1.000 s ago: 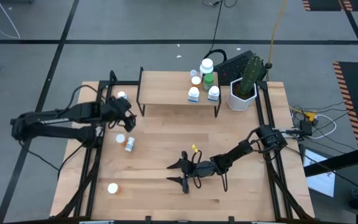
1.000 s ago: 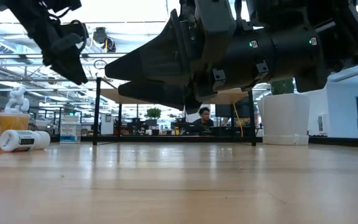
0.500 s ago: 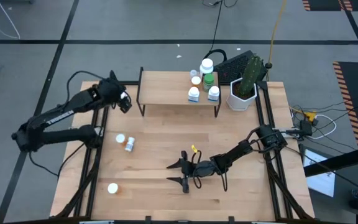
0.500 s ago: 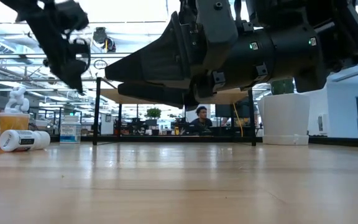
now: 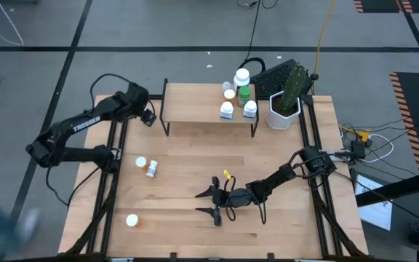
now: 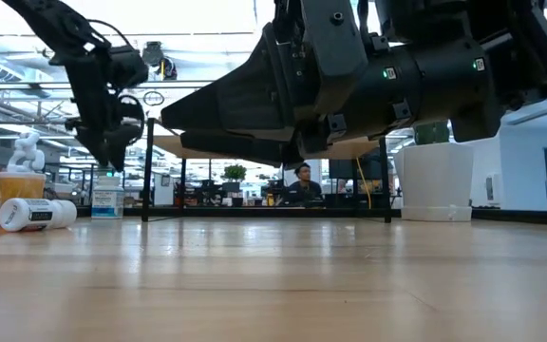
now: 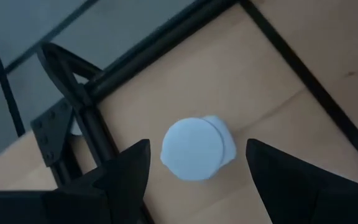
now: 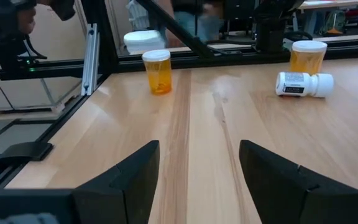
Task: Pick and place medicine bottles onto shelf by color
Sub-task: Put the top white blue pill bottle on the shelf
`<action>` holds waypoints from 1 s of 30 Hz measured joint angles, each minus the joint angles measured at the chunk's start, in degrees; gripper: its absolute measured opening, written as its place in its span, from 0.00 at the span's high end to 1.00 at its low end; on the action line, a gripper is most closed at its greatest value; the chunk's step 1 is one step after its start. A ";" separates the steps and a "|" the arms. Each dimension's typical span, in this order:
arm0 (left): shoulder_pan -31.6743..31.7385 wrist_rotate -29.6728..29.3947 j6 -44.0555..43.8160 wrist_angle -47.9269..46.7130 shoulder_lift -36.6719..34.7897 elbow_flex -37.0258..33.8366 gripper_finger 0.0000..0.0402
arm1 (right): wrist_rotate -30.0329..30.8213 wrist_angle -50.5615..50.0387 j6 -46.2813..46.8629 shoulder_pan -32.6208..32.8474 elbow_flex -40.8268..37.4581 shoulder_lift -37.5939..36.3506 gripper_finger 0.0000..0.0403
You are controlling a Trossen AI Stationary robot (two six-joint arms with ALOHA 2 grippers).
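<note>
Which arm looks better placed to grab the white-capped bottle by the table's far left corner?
The left. Its open pincer hangs right over that bottle, while the right pincer sits low near the table's front middle, far away.

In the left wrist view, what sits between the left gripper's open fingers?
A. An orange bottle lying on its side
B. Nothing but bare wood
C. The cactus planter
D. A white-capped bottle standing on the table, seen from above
D: the left wrist view looks down on a round white cap of a bottle standing on the table, framed between the left gripper's spread fingers, untouched.
</note>
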 joint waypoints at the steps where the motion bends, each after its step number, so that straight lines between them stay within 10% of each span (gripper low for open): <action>1: 0.38 0.22 -0.10 0.33 0.70 0.00 0.33 | 0.01 -0.08 0.02 0.00 0.00 0.00 0.46; 30: 3.72 2.23 -3.40 1.40 5.59 0.43 0.57 | 0.05 -0.96 0.87 -0.01 -0.02 -0.02 0.46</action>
